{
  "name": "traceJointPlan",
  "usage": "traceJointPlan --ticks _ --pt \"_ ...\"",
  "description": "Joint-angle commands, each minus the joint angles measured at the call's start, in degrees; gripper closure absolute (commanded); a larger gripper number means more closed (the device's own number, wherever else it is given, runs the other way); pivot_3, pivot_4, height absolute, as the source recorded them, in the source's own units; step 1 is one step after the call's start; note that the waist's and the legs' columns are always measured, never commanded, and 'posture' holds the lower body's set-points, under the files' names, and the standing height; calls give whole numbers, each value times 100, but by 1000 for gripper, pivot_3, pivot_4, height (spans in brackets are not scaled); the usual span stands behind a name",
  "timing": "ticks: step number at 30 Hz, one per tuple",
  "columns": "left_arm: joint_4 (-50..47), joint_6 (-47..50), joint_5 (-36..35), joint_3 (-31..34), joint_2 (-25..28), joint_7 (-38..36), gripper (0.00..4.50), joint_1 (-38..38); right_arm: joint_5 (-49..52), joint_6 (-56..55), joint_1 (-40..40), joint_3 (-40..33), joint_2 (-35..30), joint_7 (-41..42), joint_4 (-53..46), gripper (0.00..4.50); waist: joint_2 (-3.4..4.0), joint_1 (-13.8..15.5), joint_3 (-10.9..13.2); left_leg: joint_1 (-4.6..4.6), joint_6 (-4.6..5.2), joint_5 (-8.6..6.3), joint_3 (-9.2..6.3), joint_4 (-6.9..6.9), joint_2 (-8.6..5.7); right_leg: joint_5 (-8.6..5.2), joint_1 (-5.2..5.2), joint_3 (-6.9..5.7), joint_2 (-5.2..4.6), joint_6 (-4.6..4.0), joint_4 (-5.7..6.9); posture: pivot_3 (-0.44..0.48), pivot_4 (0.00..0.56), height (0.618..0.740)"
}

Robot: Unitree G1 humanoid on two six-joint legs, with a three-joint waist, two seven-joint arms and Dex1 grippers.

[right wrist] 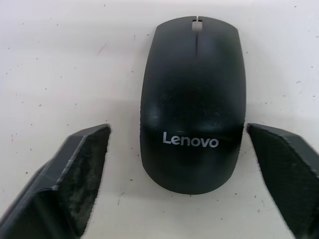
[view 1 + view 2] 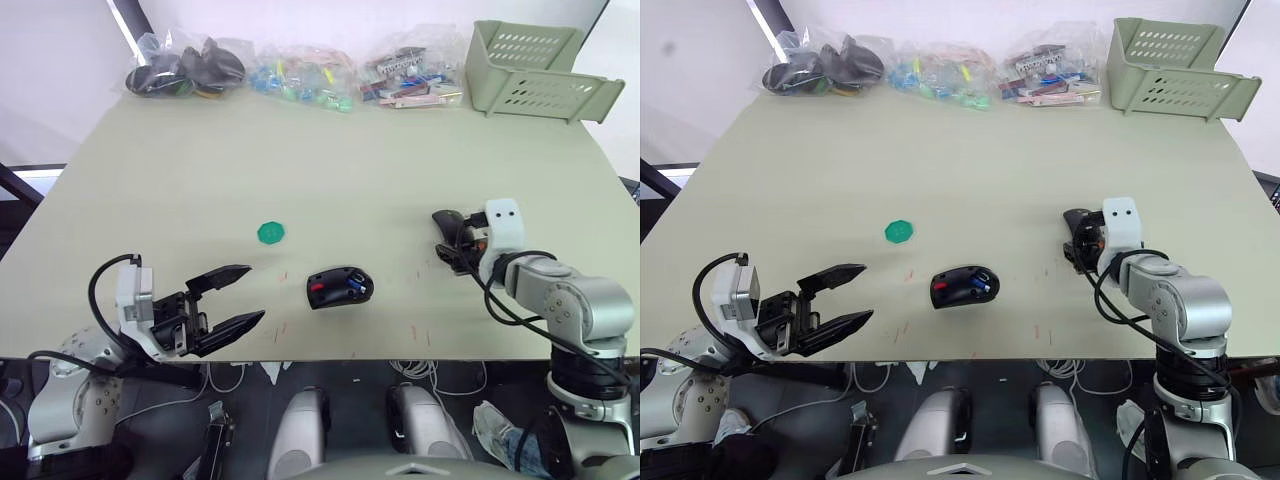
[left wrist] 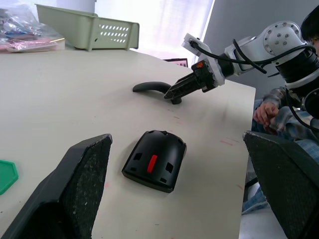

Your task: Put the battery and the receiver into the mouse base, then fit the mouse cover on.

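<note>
Black plastic: one mouse cover [image 1: 193,102] lies between the spread fingers of the right pincer [image 2: 452,241]. One mouse base [image 2: 339,287] with one blue battery [image 2: 354,287] sits ahead of the left pincer [image 2: 232,299], also spread wide and empty.

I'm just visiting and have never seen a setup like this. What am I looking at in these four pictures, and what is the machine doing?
It is a two-armed robot at a table. Two pictures come from cameras in its head, looking down; the other two from cameras on its wrists, looking along the black fingers. On the table lie an opened mouse base with a blue battery inside, a green disc, and bags of small parts and a green basket at the far edge. The left gripper is open and holds nothing. The right gripper is open too, its fingers on either side of the mouse cover, not yet gripping it.
</note>
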Motion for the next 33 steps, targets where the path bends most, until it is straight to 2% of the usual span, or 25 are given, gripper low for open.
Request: traceJointPlan --ticks 1,33 --pt "-61 -40 -53 32 38 21 0 -24 -80 -122 -11 8 9 -20 -147 45 0 1 0 0 0 0 0 0 0 0 0 0 0 0 0 0 150 740" --pt "-103 -49 -23 -37 -1 70 0 28 -600 -311 8 94 289 -248 -212 45 0 0 0 1 0 0 0 0 0 0 0 0 0 0 2 0 150 740"
